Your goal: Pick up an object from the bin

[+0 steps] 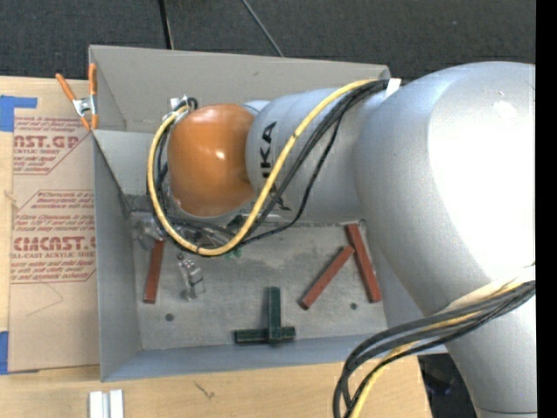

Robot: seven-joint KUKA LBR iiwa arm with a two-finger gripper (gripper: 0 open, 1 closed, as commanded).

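My gripper (pixel 189 279) hangs below the orange wrist cover, low over the bin floor in the left half. A reddish-brown stick (pixel 153 271) lies just to its left, close to the bin's left wall and almost upright in the view. A dark green T-shaped piece (pixel 268 325) lies to the lower right of the gripper, near the front wall. Nothing shows in the gripper's grasp.
Two more reddish-brown sticks lie at the right: one slanted (pixel 326 279), one (pixel 364 262) along the right side beside the arm. The arm and its cables cover the back of the bin. Bare floor lies between the gripper and the slanted stick.
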